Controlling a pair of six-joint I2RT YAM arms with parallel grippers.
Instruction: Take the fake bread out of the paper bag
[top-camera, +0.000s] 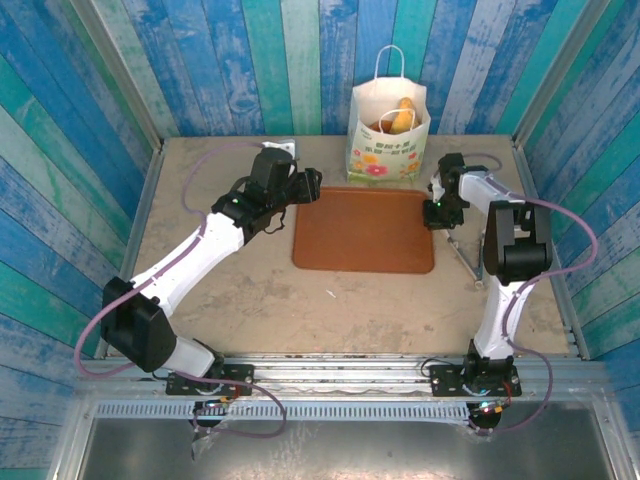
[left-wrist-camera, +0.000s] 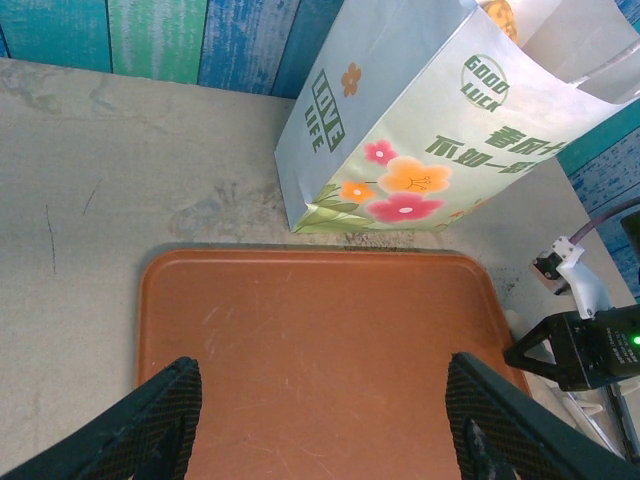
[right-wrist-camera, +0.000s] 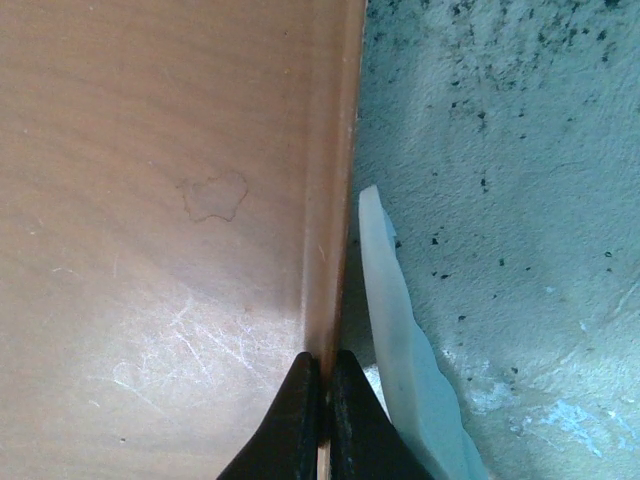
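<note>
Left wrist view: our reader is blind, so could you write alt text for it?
A white flowered bag stands on the table just beyond a brown tray. The left end effector hovers open over the tray, its dark fingers at the bottom corners.

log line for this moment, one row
left gripper open over tray | right gripper shut on tray rim | fake bread in paper bag | bag upright behind tray

Your white paper shopping bag (left-wrist-camera: 400, 130) carries green lettering and pink and orange flowers, with golden-brown fake bread (top-camera: 400, 116) inside. The flat tray (top-camera: 363, 230) is reddish-brown; the plank walls (top-camera: 200, 70) run blue and teal.
</note>
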